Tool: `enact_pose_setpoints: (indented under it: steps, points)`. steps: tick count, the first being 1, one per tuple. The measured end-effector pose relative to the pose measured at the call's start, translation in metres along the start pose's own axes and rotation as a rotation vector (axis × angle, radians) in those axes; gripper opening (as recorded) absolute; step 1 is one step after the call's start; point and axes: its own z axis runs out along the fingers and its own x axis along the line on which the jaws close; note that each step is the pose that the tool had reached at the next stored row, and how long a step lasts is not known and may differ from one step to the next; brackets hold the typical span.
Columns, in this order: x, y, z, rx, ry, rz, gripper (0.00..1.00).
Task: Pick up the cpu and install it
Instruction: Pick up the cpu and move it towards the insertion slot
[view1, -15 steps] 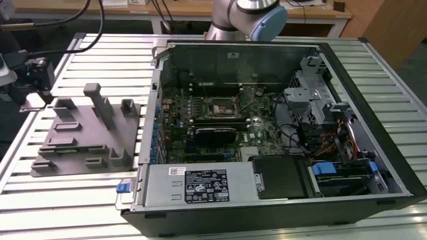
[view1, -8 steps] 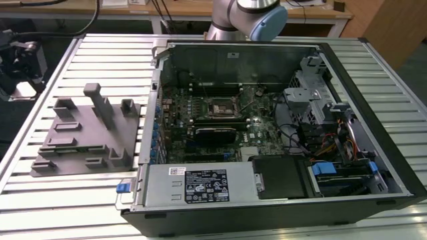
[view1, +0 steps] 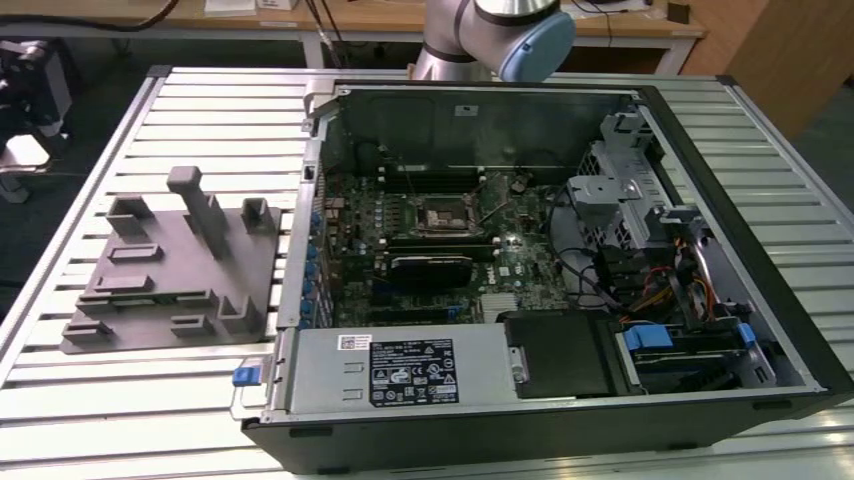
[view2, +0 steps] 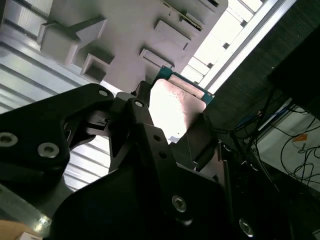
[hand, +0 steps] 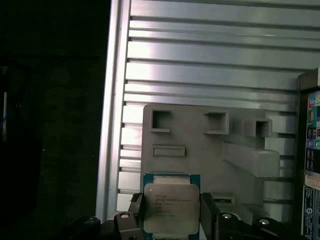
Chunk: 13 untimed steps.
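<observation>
In both wrist views the cpu (hand: 171, 205) (view2: 177, 105), a flat square chip with a shiny silver-grey top and a thin green rim, sits between the black fingers (hand: 210, 212) of my gripper (hand: 171, 215) (view2: 172, 122). The gripper is shut on the chip's two opposite edges and holds it in the air, well above the grey plastic fixture block (hand: 200, 145) (view1: 174, 270) on the slatted table. In the exterior view the black-framed motherboard socket (view1: 441, 213) lies inside the opened computer case (view1: 747, 250).
The arm's base and a blue-capped joint (view1: 514, 35) stand behind the case. A power supply (view1: 400, 370), drive bays and cables (view1: 667, 290) crowd the case. The slatted metal table (hand: 215, 55) ends at an edge with dark floor (hand: 50, 120) beyond.
</observation>
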Motion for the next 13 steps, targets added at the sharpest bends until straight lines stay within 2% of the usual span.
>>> enact_pose_setpoints:
  steps: [2, 4, 11, 13]
  points:
    - [0.0001, 0.0002, -0.0057, 0.0000, 0.0001, 0.000, 0.54]
    - [-0.0013, 0.0001, -0.0070, -0.0001, 0.0003, 0.000, 0.54]
    - [-0.0235, -0.0009, -0.0074, -0.0006, 0.0128, 0.000, 0.54]
    - [-0.0260, -0.0011, -0.0074, -0.0006, 0.0131, 0.000, 0.54]
